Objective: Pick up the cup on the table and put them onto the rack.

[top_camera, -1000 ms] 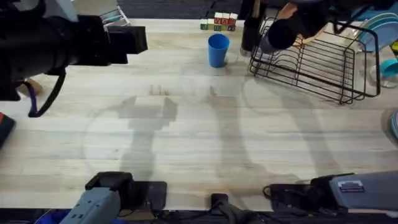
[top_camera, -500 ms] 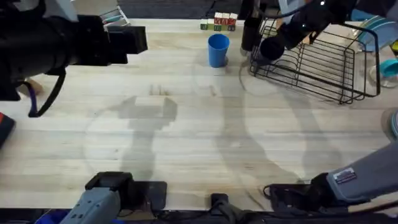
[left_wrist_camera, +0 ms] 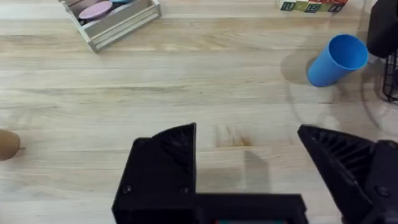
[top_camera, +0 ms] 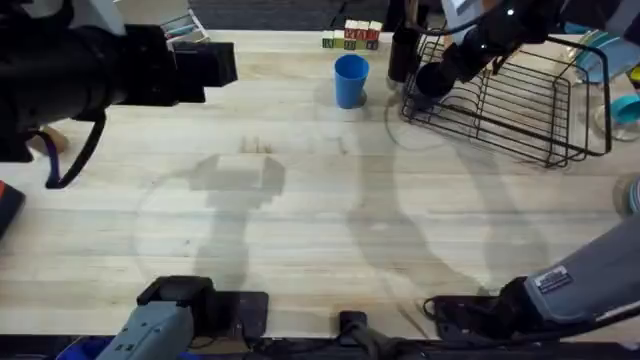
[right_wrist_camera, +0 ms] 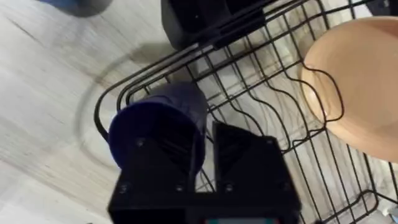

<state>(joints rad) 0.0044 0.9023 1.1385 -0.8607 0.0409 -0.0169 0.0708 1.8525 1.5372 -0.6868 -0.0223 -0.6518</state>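
My right gripper is just starting to open at the dark navy cup, which is tilted over the left end of the black wire rack. The right wrist view shows this cup between the fingers, just above the rack's wires. The bright blue cup stands upright on the table, left of the rack. It also shows as the blue cup in the left wrist view. My left gripper hangs high over the table's left side, open and holding nothing, well apart from both cups.
A black upright object stands between the blue cup and the rack. A tan dish leans inside the rack. Coloured blocks lie at the back edge. A wooden tray sits at the far left, and teal dishes at the far right.
My right gripper has carried the navy cup down and toward the near left end of the rack. The left arm and the blue cup have not moved.
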